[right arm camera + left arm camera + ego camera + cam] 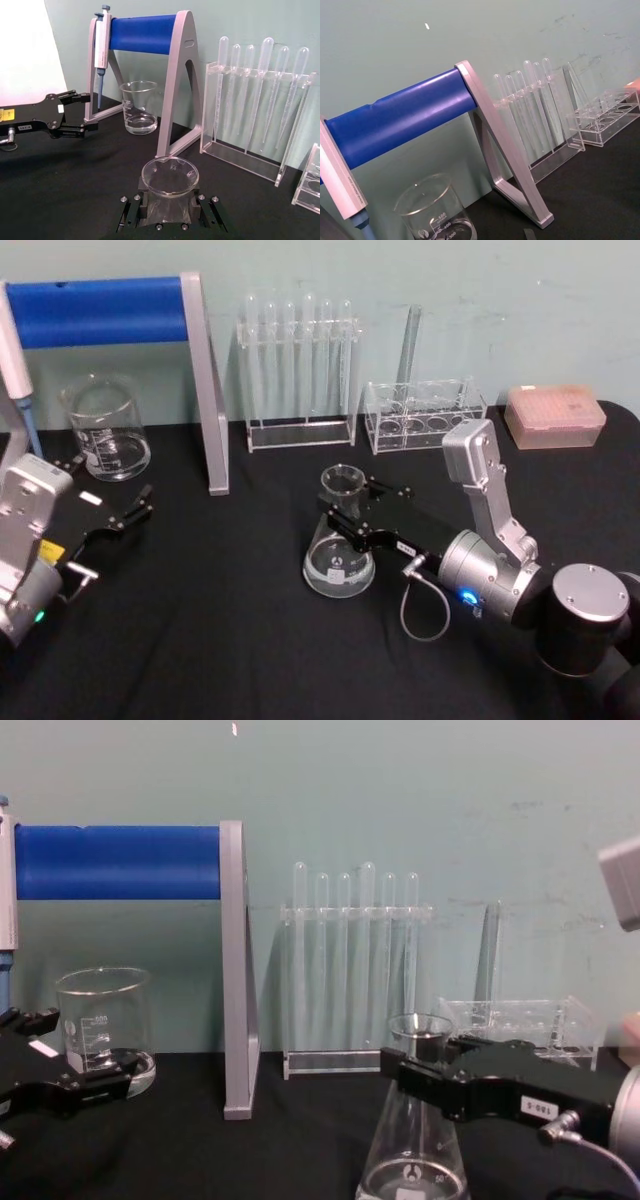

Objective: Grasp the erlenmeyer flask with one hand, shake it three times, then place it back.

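While my right gripper (345,502) clamps the clear glass conical flask (338,565) by its neck, slick glass may slip during shaking; my left gripper (90,112) rests open, left.

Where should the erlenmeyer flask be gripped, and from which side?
Grip the erlenmeyer flask at its narrow neck, under the flared rim, coming level from the robot's right, as the right gripper does. The cone widens; the upright neck fits the jaws, the rim checks slipping.
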Tool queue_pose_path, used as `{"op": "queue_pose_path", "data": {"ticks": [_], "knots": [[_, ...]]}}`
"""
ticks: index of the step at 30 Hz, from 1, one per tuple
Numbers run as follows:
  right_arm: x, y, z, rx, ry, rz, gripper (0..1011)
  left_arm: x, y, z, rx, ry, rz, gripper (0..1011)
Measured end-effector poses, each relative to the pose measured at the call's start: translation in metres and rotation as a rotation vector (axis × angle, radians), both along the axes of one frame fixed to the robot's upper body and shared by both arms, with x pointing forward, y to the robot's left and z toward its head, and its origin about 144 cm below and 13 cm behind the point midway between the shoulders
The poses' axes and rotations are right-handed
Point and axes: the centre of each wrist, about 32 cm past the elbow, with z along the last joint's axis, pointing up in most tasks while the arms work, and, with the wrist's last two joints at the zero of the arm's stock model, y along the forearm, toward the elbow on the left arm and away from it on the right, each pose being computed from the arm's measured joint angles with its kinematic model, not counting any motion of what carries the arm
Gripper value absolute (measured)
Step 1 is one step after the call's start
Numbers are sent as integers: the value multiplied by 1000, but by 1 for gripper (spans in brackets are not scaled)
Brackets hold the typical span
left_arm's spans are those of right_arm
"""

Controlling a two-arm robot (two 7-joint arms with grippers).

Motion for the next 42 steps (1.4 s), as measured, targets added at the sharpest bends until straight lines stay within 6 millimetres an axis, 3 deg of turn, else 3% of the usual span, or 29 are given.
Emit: {"op": "queue_pose_path", "data": {"ticks": [25,28,34,36,38,42], "knots": [[-1,1,-2,-6,2,7,456,0,0,0,0,0,0,1000],[-2,2,-4,-12,9,8,510,0,0,0,0,0,0,1001],[-2,2,-4,-12,8,7,729,0,0,0,0,0,0,1001],[-2,2,-3,-11,8,7,743,0,0,0,0,0,0,1001],[-2,1,-3,-11,7,7,841,0,0,0,0,0,0,1001],[-2,1,-3,-10,6,7,941,0,0,0,0,0,0,1001]]}}
